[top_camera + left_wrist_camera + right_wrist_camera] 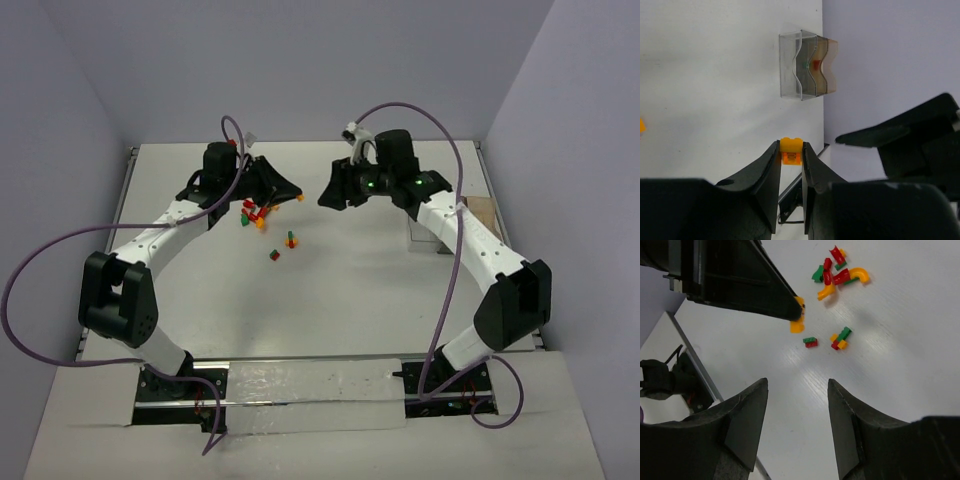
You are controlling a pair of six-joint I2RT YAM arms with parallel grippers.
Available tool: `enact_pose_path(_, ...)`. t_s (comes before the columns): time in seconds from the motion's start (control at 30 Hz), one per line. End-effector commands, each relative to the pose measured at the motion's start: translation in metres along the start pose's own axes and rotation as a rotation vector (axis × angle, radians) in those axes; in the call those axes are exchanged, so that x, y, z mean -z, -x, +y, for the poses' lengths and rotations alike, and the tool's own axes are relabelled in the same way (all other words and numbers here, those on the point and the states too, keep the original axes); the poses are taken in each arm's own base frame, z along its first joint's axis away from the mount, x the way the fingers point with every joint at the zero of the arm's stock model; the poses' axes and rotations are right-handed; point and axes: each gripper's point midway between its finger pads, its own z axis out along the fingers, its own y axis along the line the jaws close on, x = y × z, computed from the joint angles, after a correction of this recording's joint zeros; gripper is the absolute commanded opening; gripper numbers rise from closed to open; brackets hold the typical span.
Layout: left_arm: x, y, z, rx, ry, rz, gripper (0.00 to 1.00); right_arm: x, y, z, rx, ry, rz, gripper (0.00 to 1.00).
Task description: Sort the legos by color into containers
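Observation:
My left gripper (296, 195) is shut on a small orange lego (791, 150), held above the table; it also shows in the right wrist view (799, 305). The three joined clear containers (807, 65) stand ahead of it by the wall, with a red piece in a far bin. In the top view the containers (428, 240) sit partly under the right arm. My right gripper (327, 198) is open and empty (796, 383), facing the left gripper. The loose pile of red, green and orange legos (255, 213) lies under the left wrist and also shows in the right wrist view (837, 274).
Two small stuck-together lego clusters (291, 240) (274, 255) lie apart from the pile toward the table's middle. They also show in the right wrist view (810, 342) (841, 338). The tan-tinted bin of the joined containers sits by the right wall. Purple cables arc over both arms.

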Motion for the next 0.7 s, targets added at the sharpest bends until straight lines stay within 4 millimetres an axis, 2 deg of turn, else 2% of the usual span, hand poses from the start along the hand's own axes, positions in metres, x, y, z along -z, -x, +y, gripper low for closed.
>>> enact_pose_path(0.0, 0.001, 0.006, -0.014, 0.081, -0.008, -0.018, 0.0, -0.02, 0.027, 0.005, 0.046, -0.09, -0.071, 0.58)
enact_pose_path(0.2, 0.001, -0.007, -0.016, 0.125, -0.048, 0.034, 0.0, -0.038, 0.029, -0.003, 0.057, -0.143, -0.054, 0.57)
enact_pose_path(0.4, 0.002, -0.012, -0.022, 0.145, -0.085, 0.057, 0.0, -0.048, 0.027, -0.005, 0.056, -0.144, -0.037, 0.55)
enact_pose_path(0.53, 0.002, -0.012, -0.028, 0.14, -0.112, 0.058, 0.0, -0.051, 0.031, 0.006, 0.065, -0.089, -0.042, 0.55)
enact_pose_path(0.67, 0.0, -0.016, -0.026, 0.148, -0.116, 0.066, 0.0, -0.053, 0.027, 0.019, 0.072, -0.025, -0.03, 0.55)
